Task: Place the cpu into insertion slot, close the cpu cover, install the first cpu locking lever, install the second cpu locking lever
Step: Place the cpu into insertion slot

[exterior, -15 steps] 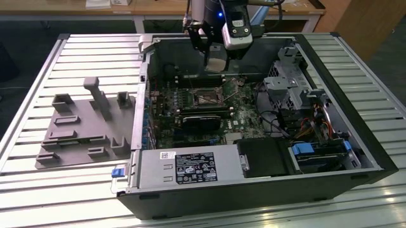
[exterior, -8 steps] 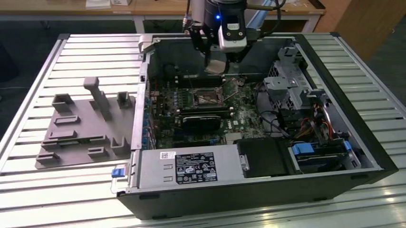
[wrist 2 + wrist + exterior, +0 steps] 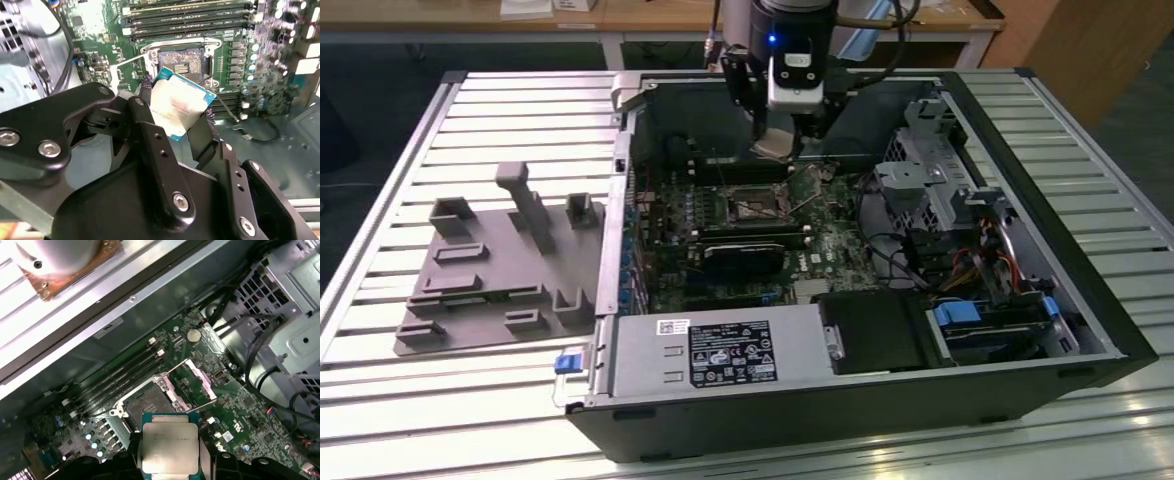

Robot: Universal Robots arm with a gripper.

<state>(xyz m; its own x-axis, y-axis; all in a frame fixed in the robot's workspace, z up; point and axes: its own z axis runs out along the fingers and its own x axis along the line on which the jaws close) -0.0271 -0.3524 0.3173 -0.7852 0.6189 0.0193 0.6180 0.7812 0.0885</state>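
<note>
- Hanging over the open computer case, the pincer is clenched on the cpu, with one finger against each of two opposite edges.
- In both wrist views the cpu shows its pale metal top and blue-green border. It is held clear of the board, not resting on anything.
- In the second wrist view the chip looks slightly tilted and turned against the square of the insertion slot, so I judge it is not yet lined up for seating.
- The insertion slot lies bare and its contact field is exposed. The chip sits near it, offset to one side rather than squarely above, as far as the wrist views let me judge.
- The cpu cover stands swung open beside the slot, its window showing green board through it.
- A thin wire that I take for one of the locking levers lies loose at the slot's side. I cannot make out the other one with certainty.
- Progress, as I read it: the work is in the first step, with the chip picked up and carried over the motherboard but not set down. Seating the chip, closing the cover and fastening both levers are all undone.
- Rows of memory slots run just beyond the socket.
- On the slatted worktop, at the exterior view's left of the case, sits a grey moulded fixture, well apart from the pincer.
</note>
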